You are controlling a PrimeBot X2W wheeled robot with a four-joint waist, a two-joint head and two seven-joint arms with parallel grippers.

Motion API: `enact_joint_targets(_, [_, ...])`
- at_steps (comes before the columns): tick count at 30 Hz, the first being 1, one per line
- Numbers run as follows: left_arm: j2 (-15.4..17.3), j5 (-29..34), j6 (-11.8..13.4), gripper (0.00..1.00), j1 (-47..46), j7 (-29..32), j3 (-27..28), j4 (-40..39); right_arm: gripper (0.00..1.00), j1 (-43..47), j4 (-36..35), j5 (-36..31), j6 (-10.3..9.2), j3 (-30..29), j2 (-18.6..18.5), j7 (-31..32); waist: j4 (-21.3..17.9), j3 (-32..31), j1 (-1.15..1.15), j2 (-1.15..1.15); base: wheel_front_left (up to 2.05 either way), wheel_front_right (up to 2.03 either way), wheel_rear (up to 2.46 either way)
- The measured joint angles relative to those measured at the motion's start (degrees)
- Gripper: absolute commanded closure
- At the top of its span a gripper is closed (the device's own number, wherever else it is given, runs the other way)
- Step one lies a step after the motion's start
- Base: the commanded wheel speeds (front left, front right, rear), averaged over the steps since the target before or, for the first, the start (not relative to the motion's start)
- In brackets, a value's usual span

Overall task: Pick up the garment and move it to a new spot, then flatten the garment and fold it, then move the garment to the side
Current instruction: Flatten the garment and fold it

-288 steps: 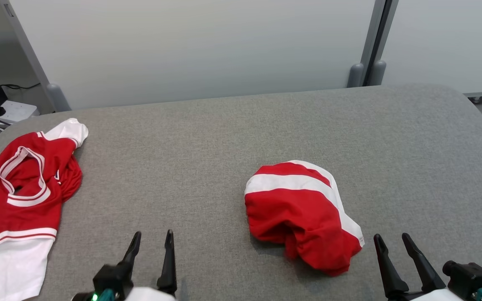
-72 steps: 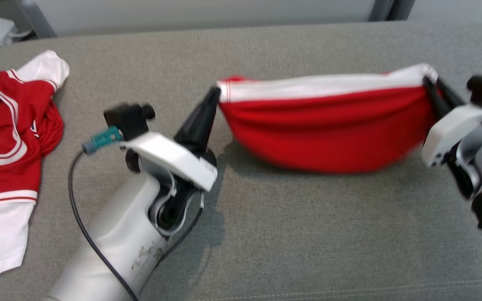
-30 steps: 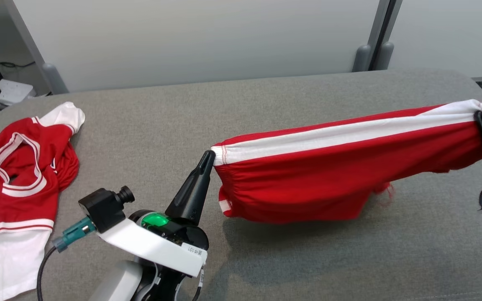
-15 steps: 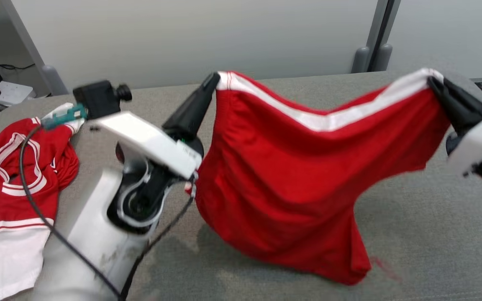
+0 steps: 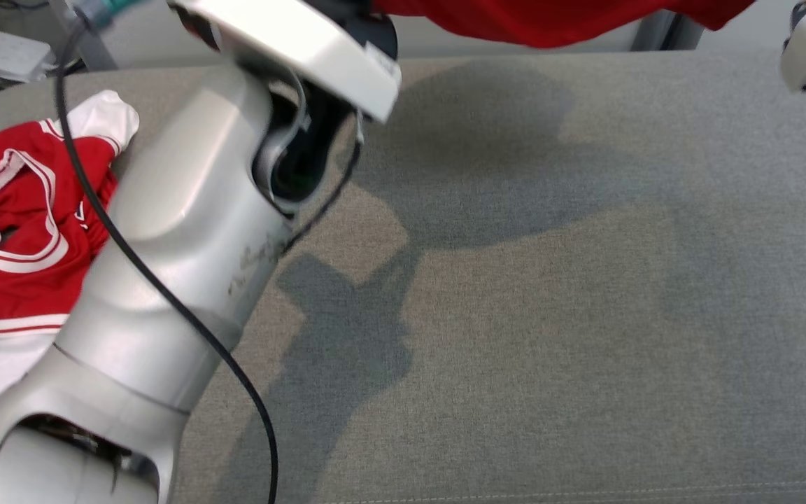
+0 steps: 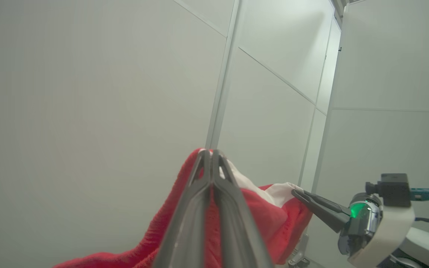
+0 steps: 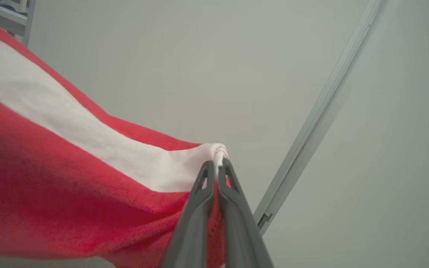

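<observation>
Head cam sits high, aimed steeply down at the grey table (image 5: 550, 315); left forearm (image 5: 179, 231) v. close, lower left. Left wrist cam looks along the left pincer (image 6: 211, 152), tipped up twd the wall panels (image 6: 88, 93), garment (image 6: 259, 208) right at its tips; right pincer (image 6: 295, 192) near, off to its right. Right wrist cam looks up along the right pincer, wall panels beyond, garment spreading to its left. All 3 views share the garment; both wrist cams share the wall panels.

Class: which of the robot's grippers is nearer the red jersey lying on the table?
Left. The left gripper, shut on the lifted red garment, is raised beside the jersey, to its right; the right gripper holds the garment's other end, far across the table.
</observation>
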Motion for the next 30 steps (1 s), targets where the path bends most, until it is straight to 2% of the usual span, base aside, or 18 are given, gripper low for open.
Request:
enact_joint_targets(6, [1.8,2.1,0.0,1.0,14.1,0.0,-4.7,-2.6,1.0,8.1,3.6,5.4,0.0,3.9,1.0,-1.0,-0.9,6.6,0.0,0.0,0.0,0.0,0.0])
enact_joint_targets(11, [2.5,3.9,0.0,1.0,20.5,0.1,-5.4,-2.6,1.0,12.9,3.0,9.3,0.0,5.2,1.6,-1.5,-2.1,10.9,0.0,0.0,0.0,0.0,0.0])
enact_joint_targets(18, [3.7,5.5,0.0,1.0,28.4,0.1,-5.8,-8.3,1.0,22.9,-5.0,12.5,-0.01,-1.2,-3.9,-1.5,-0.7,10.9,0.0,0.0,0.0,0.0,0.0])
enact_joint_targets(19, [3.7,5.5,0.0,1.0,28.4,0.1,-5.8,-8.3,1.0,22.9,-5.0,12.5,-0.01,-1.2,-3.9,-1.5,-0.7,10.9,0.0,0.0,0.0,0.0,0.0])
enact_joint_targets(25, [6.0,8.9,0.0,1.0,35.8,0.1,-5.4,-14.2,1.0,36.0,-10.6,13.1,0.0,-5.0,-5.5,-1.5,0.7,8.6,0.0,0.0,0.0,0.0,0.0])
enact_joint_targets(30, [6.4,6.9,0.0,1.0,40.0,0.1,-7.2,-17.6,1.0,44.0,-14.2,13.1,0.0,-8.2,-5.9,-1.5,1.4,6.8,0.0,0.0,0.0,0.0,0.0])
